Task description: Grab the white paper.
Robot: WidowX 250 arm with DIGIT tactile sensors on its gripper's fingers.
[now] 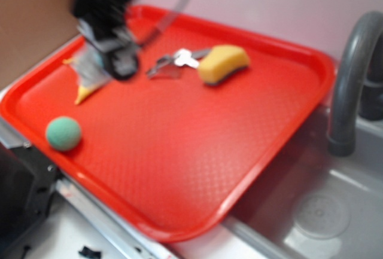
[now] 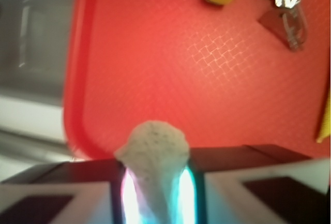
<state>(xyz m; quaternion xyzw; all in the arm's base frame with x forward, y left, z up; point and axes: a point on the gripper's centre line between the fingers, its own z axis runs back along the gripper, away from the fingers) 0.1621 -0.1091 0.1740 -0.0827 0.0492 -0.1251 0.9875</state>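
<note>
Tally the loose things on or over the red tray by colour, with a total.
White: 1, the white paper held between the jaws
Yellow: 2, the sponge and the cloth
Green: 1, the ball
Silver: 1, the keys
Total: 5

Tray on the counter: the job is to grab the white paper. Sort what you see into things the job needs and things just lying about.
Needed for the job:
white paper, clamped between the fingers
gripper

Just lying about:
green ball
yellow sponge
keys
yellow cloth
red tray
</note>
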